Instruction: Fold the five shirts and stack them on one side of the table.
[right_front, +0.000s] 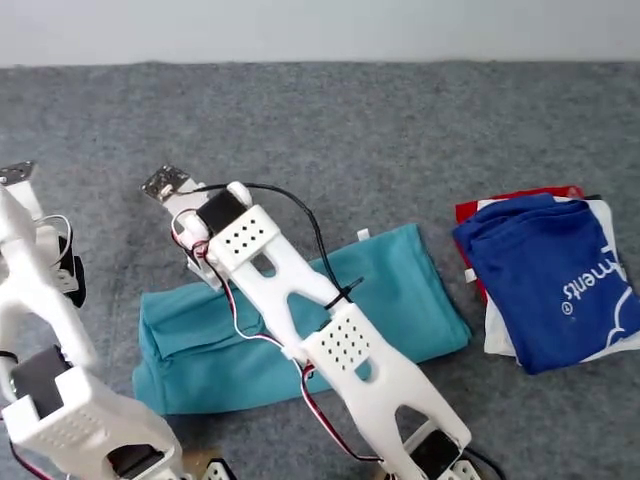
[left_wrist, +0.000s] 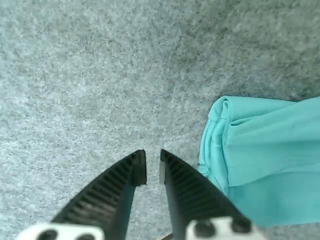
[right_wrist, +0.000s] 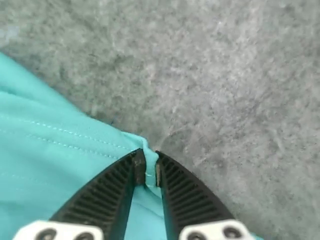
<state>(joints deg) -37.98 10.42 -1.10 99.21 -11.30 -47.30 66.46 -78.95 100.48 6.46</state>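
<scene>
A teal shirt (right_front: 400, 300) lies folded into a long band across the middle of the grey table. My right arm (right_front: 290, 290) stretches over it from the near side toward its far left corner. There my right gripper (right_wrist: 148, 170) is shut on the edge of the teal shirt (right_wrist: 55, 165). My left arm (right_front: 35, 280) stands at the table's left. Its gripper (left_wrist: 153, 167) hangs over bare carpet just beside the folded left end of the teal shirt (left_wrist: 260, 150), fingers nearly together with nothing between them. A stack of folded shirts with a blue one (right_front: 545, 275) on top sits at the right.
Under the blue shirt, white (right_front: 500, 335) and red (right_front: 470, 212) shirts show in the stack. Grey carpet (right_front: 350, 130) covers the table, with free room along the far side and between the teal shirt and the stack.
</scene>
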